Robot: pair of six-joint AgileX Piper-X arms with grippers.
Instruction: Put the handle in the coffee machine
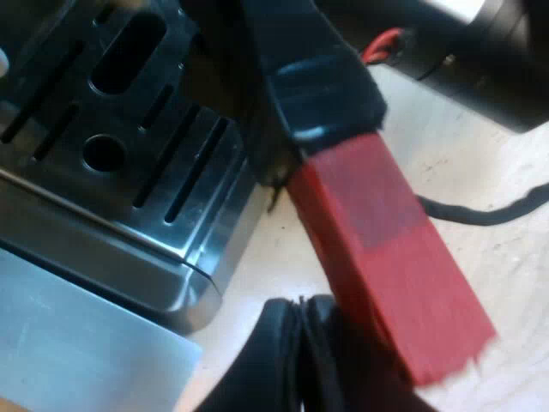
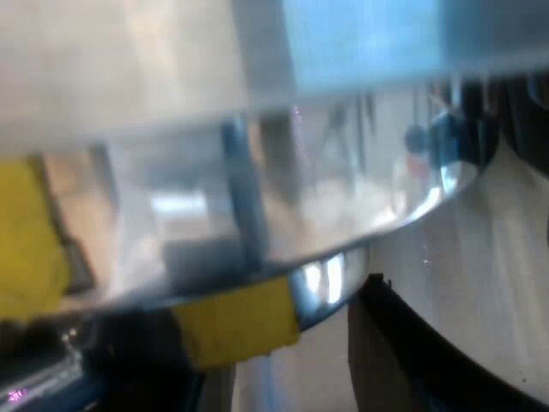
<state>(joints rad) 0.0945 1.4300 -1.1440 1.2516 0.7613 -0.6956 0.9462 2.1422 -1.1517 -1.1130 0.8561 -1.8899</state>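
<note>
The holder's handle (image 1: 322, 81) is glossy and dark, and it ends in a red block (image 1: 390, 257). It runs slantwise just beside the espresso machine's slotted metal drip tray (image 1: 129, 154) and above the pale table. My left gripper (image 1: 343, 352) is shut and empty near the red end, with both black fingertips (image 1: 287, 360) showing together beside it. The holder's metal part is hidden. The right wrist view sits very close to a shiny curved metal surface (image 2: 343, 189) that carries reflections.
A flat grey metal plate (image 1: 77, 343) lies by the drip tray's corner. A black cable (image 1: 489, 210) crosses the pale table (image 1: 480, 154). Yellow patches (image 2: 236, 330) sit along the shiny metal's rim, with a dark edge (image 2: 412, 360) below.
</note>
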